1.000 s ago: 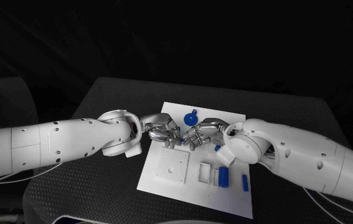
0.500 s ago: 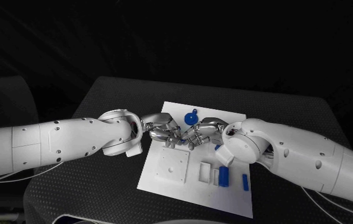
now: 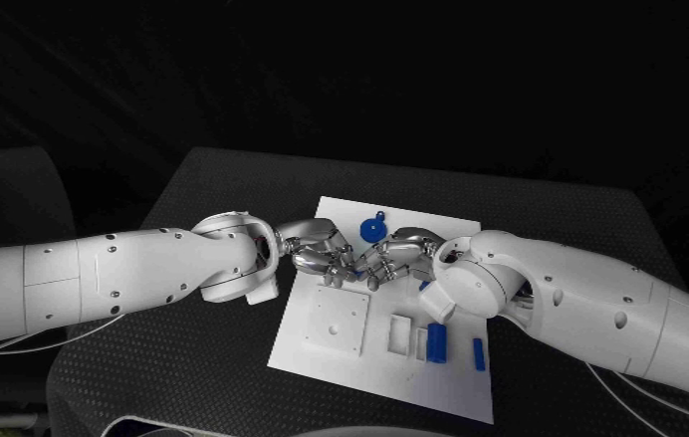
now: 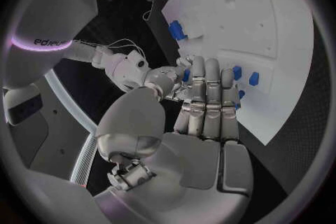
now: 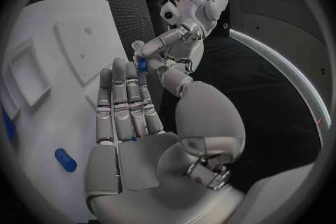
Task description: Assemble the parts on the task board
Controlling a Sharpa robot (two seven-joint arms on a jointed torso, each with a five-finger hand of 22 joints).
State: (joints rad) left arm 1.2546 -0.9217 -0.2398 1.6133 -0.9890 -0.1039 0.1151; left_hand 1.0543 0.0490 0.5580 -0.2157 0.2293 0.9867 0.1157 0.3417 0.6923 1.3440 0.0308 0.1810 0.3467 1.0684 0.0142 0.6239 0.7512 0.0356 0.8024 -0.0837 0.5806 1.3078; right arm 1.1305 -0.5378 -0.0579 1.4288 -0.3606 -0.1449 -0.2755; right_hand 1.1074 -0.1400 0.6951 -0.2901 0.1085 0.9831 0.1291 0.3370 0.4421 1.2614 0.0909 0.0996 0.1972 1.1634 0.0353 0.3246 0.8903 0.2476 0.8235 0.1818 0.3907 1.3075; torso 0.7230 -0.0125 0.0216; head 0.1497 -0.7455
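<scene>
Both hands met fingertip to fingertip over the board (image 3: 334,342). The left hand (image 3: 319,251) and the right hand (image 3: 395,256) together pinched a small blue part (image 5: 142,65) between them, their other fingers straight and close together. A round part (image 3: 373,229) lay on the board just beyond them, and two bars (image 3: 436,342) lay on the board under the right wrist.

From my remote station: silver fingers (image 3: 349,270) on my two white arms (image 3: 129,278), over the white task board (image 3: 376,357) on the black, finely textured tabletop (image 3: 187,377). The parts (image 3: 435,342) are bright blue, including a round piece (image 3: 373,229) at the board's far edge.
</scene>
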